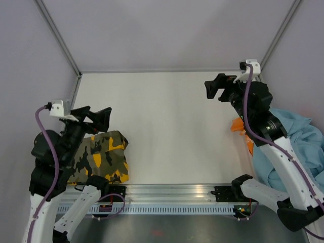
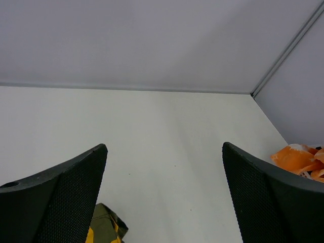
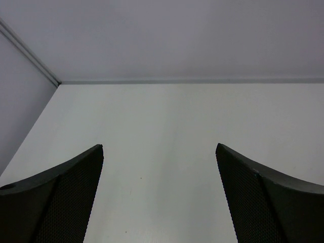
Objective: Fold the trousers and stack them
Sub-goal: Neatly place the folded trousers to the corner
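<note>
The camouflage trousers point(image 1: 103, 156) lie folded in a compact pile at the near left of the white table, partly under my left arm. A corner of them shows in the left wrist view point(image 2: 107, 227). My left gripper point(image 1: 101, 118) is open and empty, held above the far edge of the pile. My right gripper point(image 1: 215, 87) is open and empty, raised over the far right of the table. Both wrist views show wide-apart fingers point(image 2: 61, 192) point(image 3: 58, 190) with a corner of the trousers between the left ones and only bare table between the right ones.
An orange garment point(image 1: 242, 129) lies at the table's right edge, also in the left wrist view point(image 2: 299, 161). A light-blue garment point(image 1: 298, 147) is heaped beyond it, off the right edge. Grey walls enclose the table point(image 1: 167, 126). A metal rail point(image 1: 167, 195) runs along the near edge.
</note>
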`<state>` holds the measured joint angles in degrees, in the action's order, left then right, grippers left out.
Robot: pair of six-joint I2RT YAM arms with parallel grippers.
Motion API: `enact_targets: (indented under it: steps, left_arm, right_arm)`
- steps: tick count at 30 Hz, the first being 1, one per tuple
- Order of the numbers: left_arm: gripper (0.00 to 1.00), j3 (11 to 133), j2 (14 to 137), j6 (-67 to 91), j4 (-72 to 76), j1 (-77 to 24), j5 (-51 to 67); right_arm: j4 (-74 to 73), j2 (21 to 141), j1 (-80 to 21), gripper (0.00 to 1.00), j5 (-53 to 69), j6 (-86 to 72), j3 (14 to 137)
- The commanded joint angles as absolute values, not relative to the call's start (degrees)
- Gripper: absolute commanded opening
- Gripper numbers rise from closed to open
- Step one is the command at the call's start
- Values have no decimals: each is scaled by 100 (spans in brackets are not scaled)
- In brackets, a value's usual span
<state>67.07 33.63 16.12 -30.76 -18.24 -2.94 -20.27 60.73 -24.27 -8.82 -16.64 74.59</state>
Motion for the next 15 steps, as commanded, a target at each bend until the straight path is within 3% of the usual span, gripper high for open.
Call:
enact_targets:
  steps: [1,9,15]
  left_arm:
    - [100,6085,2500,1256,-2944,-1837,-666]
    - [100,5774,1503,1617,-3725,-1837,-923]
    - [100,5643,1100,1907,-4174,-1837,-923]
  right_arm:
    - [-1811,5198,-2435,98,-1405,-1397,7006]
    - [-2082,3825,-2435,98,-1679,-1643,6021]
    - [-2504,3507,-2435,98,-1495,-1916,5757]
